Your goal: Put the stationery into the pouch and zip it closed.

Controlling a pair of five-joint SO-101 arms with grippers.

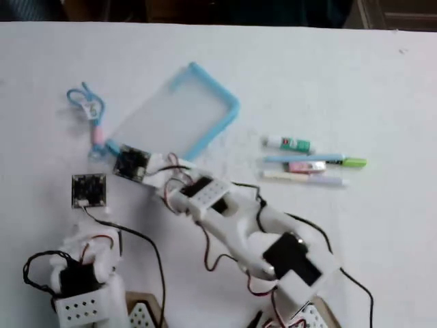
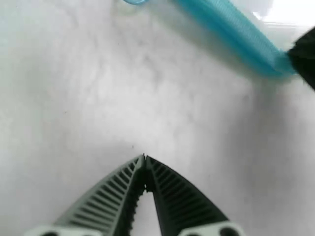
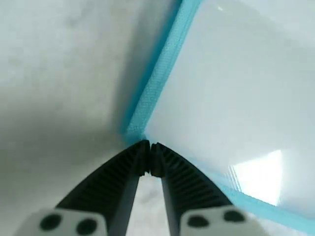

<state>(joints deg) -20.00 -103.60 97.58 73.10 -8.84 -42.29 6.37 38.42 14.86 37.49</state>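
Note:
The clear pouch (image 1: 174, 113) with blue trim lies flat mid-table. My right gripper (image 3: 148, 147) has its black fingers shut at the pouch's near left corner (image 3: 135, 133), apparently pinching the blue trim. My left gripper (image 2: 144, 160) is shut on nothing over bare table just short of the pouch's blue edge (image 2: 236, 34). To the right of the pouch lies the stationery: a glue stick (image 1: 290, 143), a blue pen with a green cap (image 1: 317, 160), a small pink item (image 1: 306, 167) and a pale pen (image 1: 304, 178).
A blue lanyard with a tag (image 1: 89, 108) lies left of the pouch. The right arm (image 1: 232, 219) stretches diagonally from the front right to the pouch corner. The left arm (image 1: 85, 273) stands at the front left. The table's far edge (image 1: 218, 24) runs behind.

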